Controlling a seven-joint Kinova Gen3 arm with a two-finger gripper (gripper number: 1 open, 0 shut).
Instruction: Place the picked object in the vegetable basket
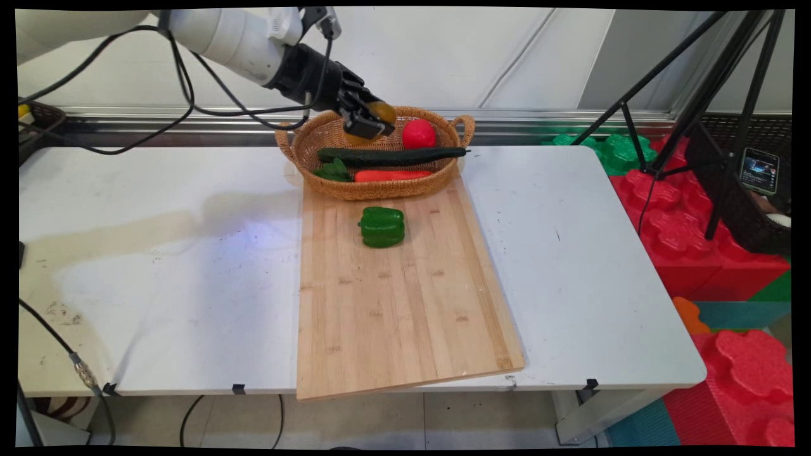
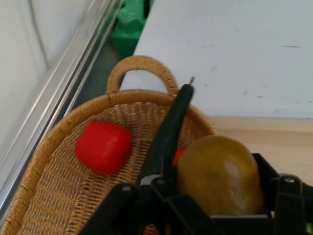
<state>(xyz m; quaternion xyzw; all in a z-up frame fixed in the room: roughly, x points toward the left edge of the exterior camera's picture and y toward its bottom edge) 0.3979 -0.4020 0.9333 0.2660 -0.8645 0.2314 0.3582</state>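
nearest the camera, a wooden cutting board (image 1: pixel 405 304) lies on the white table (image 1: pixel 158 266), its near edge overhanging the table's front edge and its far edge meeting the wicker basket (image 1: pixel 374 189). a green bell pepper (image 1: pixel 382 227) rests on the far part of the board, just in front of the basket and apart from it. the basket is oval, with a loop handle (image 1: pixel 467 126) at each end, and sits at the table's far side below the wall rail. inside it, a long dark green cucumber (image 1: pixel 393 156) lies lengthwise, its tip reaching the right rim; a red-orange carrot-shaped item (image 1: pixel 393 175) lies parallel just in front of it, and a small leafy green item (image 1: pixel 334 171) sits at the front left. a red round item (image 1: pixel 419 133) sits at the back right of the basket. the white arm enters from the upper left with black cables hanging from it, and the gripper (image 1: pixel 367 123) is positioned above the back left part of the basket. the claw is clenched on a brownish-yellow, potato-like item (image 2: pixel 220 175), which is held between the fingers (image 2: pixel 288 196) above the basket interior, clear of the weave. in the hand view the cucumber passes just beside the held item, with the red round item farther to the left on the basket floor. red and green foam blocks (image 1: pixel 678 234) and a black tripod (image 1: pixel 703 95) stand to the right of the table.
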